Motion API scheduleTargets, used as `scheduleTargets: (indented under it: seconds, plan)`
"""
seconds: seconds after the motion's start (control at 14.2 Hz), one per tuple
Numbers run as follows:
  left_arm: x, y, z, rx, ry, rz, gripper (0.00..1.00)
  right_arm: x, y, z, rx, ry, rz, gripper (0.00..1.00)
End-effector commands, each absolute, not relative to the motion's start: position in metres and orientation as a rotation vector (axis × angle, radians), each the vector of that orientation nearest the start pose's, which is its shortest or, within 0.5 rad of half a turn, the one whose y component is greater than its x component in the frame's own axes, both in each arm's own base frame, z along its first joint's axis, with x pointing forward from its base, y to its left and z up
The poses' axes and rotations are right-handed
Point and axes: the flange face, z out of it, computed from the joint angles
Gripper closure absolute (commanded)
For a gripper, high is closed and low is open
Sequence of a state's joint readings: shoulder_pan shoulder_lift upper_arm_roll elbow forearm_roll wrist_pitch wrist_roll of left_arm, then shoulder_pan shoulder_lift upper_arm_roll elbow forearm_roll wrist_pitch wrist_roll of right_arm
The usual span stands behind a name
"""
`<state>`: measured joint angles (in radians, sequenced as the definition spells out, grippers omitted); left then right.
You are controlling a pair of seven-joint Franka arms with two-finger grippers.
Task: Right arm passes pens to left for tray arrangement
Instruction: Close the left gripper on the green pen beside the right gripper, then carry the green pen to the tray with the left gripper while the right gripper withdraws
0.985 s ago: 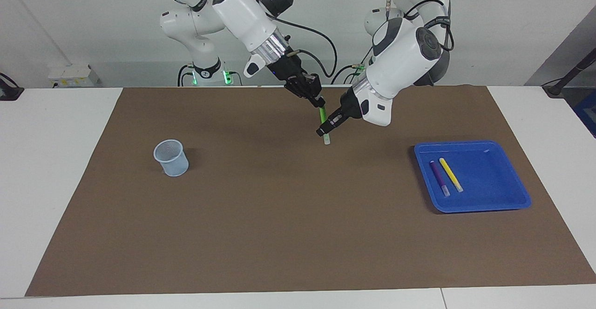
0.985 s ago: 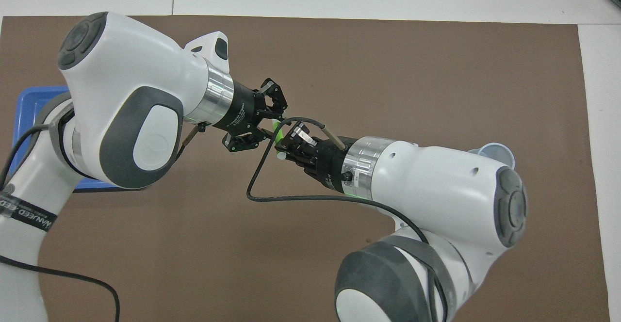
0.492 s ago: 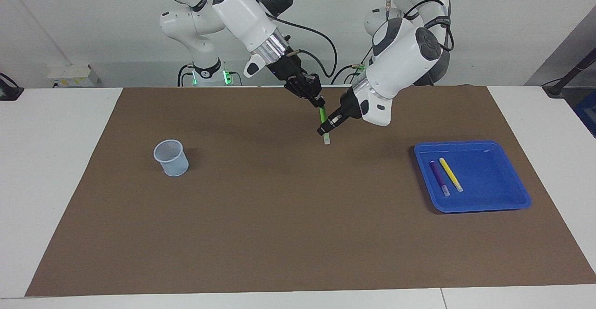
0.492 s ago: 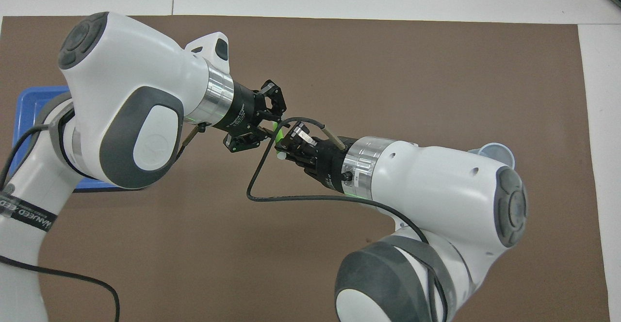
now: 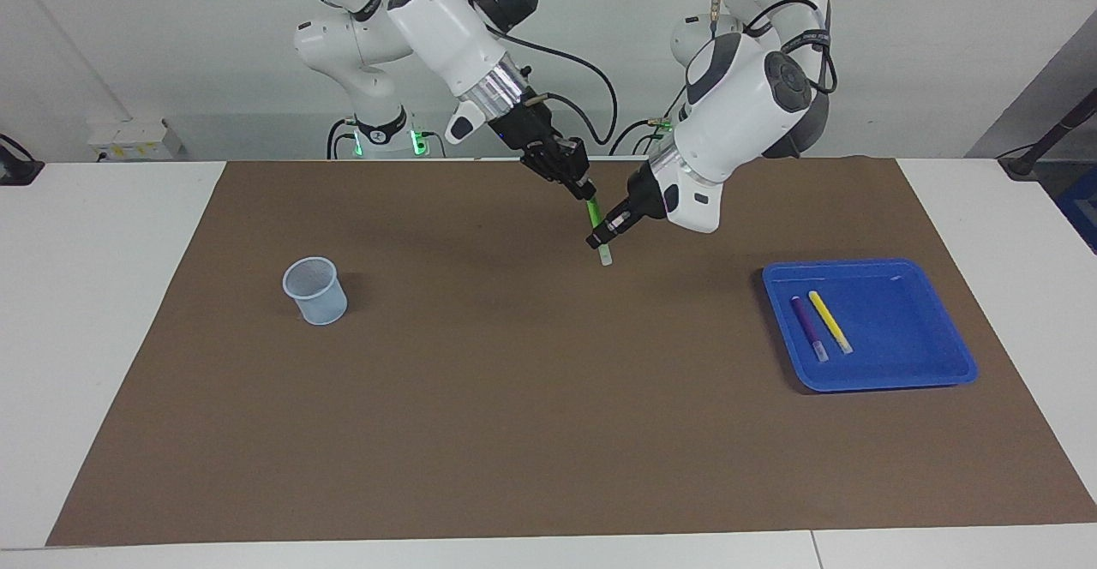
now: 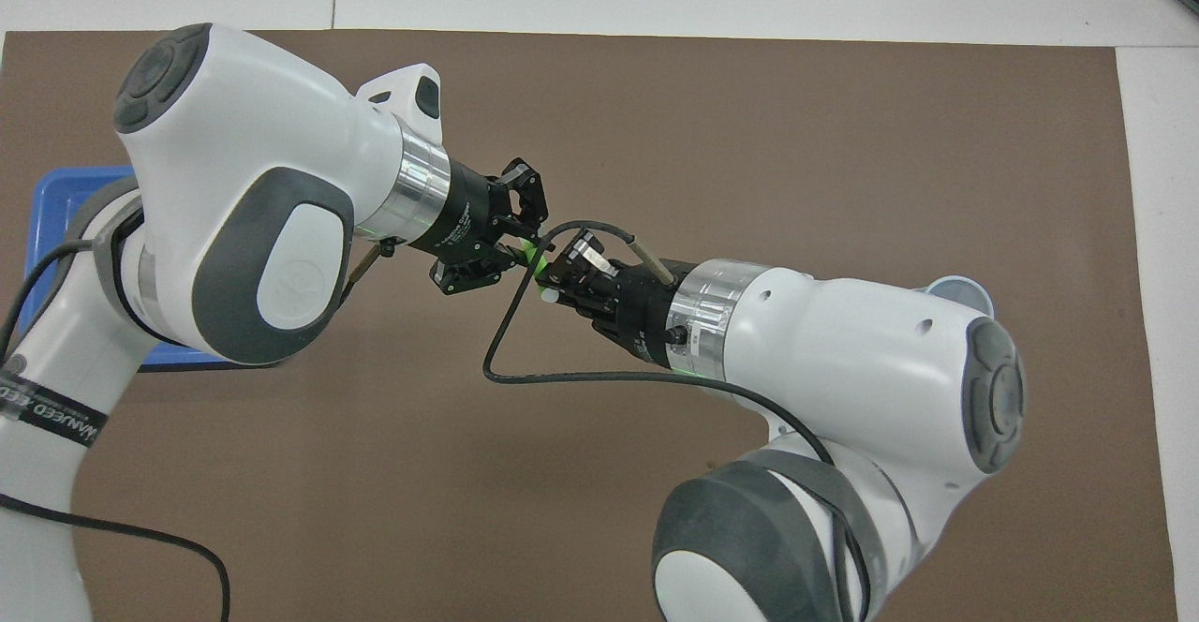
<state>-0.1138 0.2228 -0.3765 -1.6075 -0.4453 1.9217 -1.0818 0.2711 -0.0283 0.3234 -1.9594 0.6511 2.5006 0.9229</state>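
Facing view: green pen between 2 end effectors

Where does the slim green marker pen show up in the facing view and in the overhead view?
Facing view: the slim green marker pen hangs above the brown mat's middle, with the right gripper on its upper end and the left gripper lower down.
Overhead view: only a green sliver shows between both grippers.
Shared landmark: the shallow bright blue plastic tray, toward the left arm's end.

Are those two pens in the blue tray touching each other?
Apart. The facing view shows a blue strip of tray between the purple pen and yellow pen.
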Motion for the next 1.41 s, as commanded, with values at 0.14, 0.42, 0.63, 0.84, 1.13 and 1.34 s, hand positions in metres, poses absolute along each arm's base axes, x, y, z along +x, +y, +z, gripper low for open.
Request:
scheduleTargets:
  seconds: [0.14,0.42,0.63,0.84,1.13,1.34]
  plan:
    - [0.553,-0.311,0.525,-3.277,-1.272,0.523,0.90,0.492,0.334,0.549,-2.199,0.886,-0.045,0.66]
    - [0.553,-0.311,0.525,-3.277,-1.268,0.524,0.91,0.492,0.334,0.549,-2.205,0.876,-0.042,0.00]
    - [0.553,-0.311,0.525,-3.277,-1.268,0.524,0.91,0.493,0.332,0.548,-2.239,0.842,-0.053,0.00]
    - [0.552,-0.310,0.524,-3.272,-1.262,0.534,0.91,0.492,0.327,0.544,-2.329,0.692,-0.065,0.00]
    - [0.563,-0.288,0.526,-3.268,-1.304,0.505,0.92,0.500,0.306,0.544,-2.508,0.462,-0.172,0.00]
    - [0.581,-0.247,0.526,-3.279,-1.291,0.443,0.92,0.507,0.293,0.542,-2.530,0.416,-0.200,0.00]
